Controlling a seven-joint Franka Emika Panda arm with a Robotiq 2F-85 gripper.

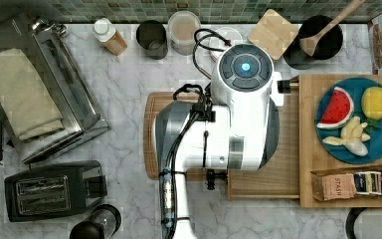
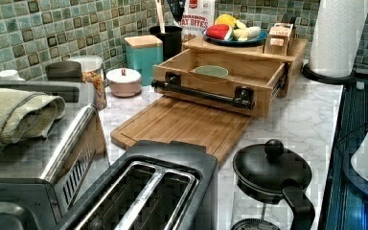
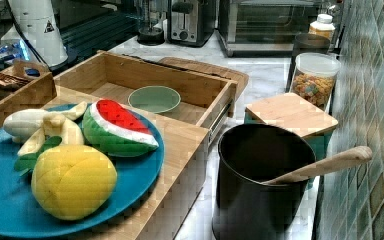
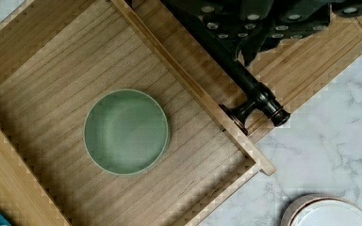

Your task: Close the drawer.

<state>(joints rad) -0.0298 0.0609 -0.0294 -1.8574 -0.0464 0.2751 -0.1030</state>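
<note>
Drawer (image 2: 220, 76) is pulled out with a green bowl (image 4: 126, 132) inside. My claw (image 4: 259, 28) is over the handle (image 4: 245, 82); it's not clamped. Next I push it in.

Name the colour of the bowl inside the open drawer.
Pale green bowl, clearest in the wrist view.

The drawer (image 2: 230, 72) stands open (green bowl (image 2: 211, 71) inside).

The drawer (image 4: 52, 70) is light wood-grain with a black handle (image 2: 201, 92), holding a pale green bowl (image 4: 126, 132); the desk (image 1: 129, 84) is white-grey marble; the plate (image 3: 10, 200) is blue.
</note>
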